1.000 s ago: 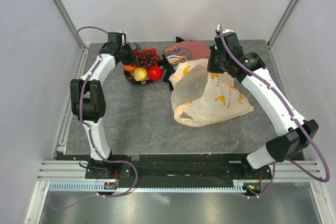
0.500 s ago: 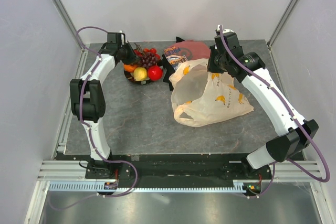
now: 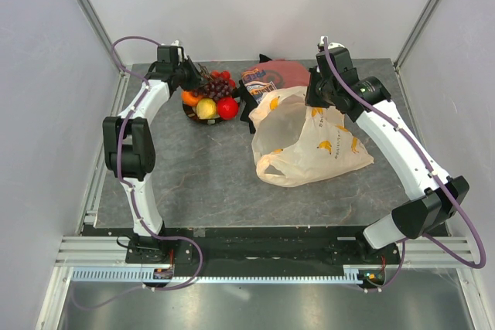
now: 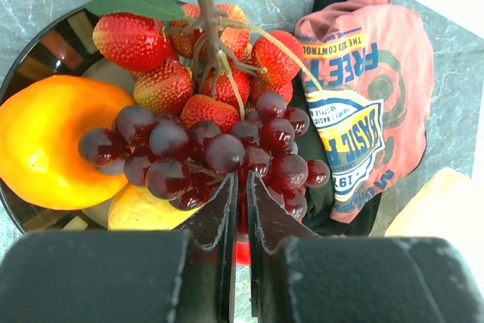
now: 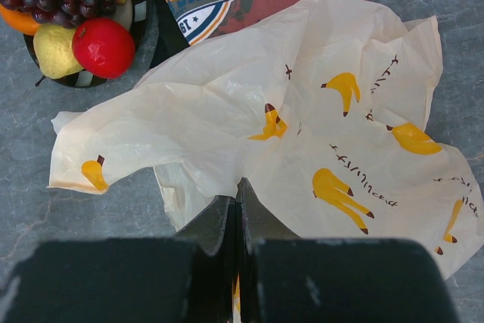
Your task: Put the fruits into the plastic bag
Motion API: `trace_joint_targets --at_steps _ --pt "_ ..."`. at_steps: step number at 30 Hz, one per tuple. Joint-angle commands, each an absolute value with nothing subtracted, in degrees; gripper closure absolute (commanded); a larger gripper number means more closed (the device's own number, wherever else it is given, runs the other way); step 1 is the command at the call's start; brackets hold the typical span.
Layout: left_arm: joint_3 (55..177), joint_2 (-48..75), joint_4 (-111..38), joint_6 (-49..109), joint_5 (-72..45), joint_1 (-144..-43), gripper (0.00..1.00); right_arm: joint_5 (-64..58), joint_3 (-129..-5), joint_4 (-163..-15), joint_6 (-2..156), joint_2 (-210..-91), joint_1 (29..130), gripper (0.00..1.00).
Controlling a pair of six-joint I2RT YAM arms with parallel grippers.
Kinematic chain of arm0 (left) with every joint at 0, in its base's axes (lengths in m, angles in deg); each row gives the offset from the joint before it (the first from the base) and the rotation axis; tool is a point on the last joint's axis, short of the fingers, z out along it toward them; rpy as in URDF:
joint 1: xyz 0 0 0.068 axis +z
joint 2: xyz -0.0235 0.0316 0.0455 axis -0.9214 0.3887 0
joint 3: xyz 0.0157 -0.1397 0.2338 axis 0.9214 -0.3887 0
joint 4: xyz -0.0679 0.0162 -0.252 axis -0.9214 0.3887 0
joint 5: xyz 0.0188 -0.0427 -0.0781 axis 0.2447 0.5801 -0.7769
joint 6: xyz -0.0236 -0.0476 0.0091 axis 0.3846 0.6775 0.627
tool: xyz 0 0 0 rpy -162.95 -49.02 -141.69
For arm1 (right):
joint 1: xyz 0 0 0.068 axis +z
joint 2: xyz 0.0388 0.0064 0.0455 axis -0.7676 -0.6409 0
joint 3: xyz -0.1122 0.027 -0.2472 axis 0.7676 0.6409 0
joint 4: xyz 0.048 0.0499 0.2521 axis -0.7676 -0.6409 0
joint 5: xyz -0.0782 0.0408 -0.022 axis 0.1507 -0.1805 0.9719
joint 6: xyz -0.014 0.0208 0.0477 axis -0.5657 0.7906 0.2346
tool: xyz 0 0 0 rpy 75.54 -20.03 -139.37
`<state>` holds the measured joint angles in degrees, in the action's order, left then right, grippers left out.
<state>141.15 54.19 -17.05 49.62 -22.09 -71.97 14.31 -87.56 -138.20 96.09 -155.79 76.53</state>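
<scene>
The fruits sit on a dark plate (image 3: 188,113) at the back left: an orange (image 3: 190,99), a yellow pear (image 3: 206,108), a red apple (image 3: 227,107), dark grapes (image 3: 220,84) and red berries (image 4: 151,43). My left gripper (image 3: 191,79) is over the plate. In the left wrist view its jaws (image 4: 240,181) are closed into the near side of the grapes (image 4: 197,149). The cream plastic bag (image 3: 309,141) with banana prints lies to the right. My right gripper (image 3: 315,98) is shut on the bag's upper edge (image 5: 240,183) and holds it raised.
A red-and-black printed cloth (image 3: 274,75) lies folded at the back, between the plate and the bag, and touches the bag's far edge. White enclosure walls stand close behind and at both sides of the grey table (image 3: 201,175).
My left gripper has drawn back a little toward the far left, and more of the orange shows. The right arm and the bag have not moved.
</scene>
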Motion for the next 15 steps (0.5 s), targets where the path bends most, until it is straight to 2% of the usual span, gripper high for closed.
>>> trace_joint_targets --at_steps 1,15 --pt "143.0 49.3 -20.9 51.8 -23.3 -71.5 0.98 14.2 -88.5 -136.0 96.1 -154.4 76.3 1.00" --pt "141.2 47.3 -21.5 50.6 -22.4 -71.3 0.96 14.1 -88.5 -136.0 96.1 -154.5 76.2 1.00"
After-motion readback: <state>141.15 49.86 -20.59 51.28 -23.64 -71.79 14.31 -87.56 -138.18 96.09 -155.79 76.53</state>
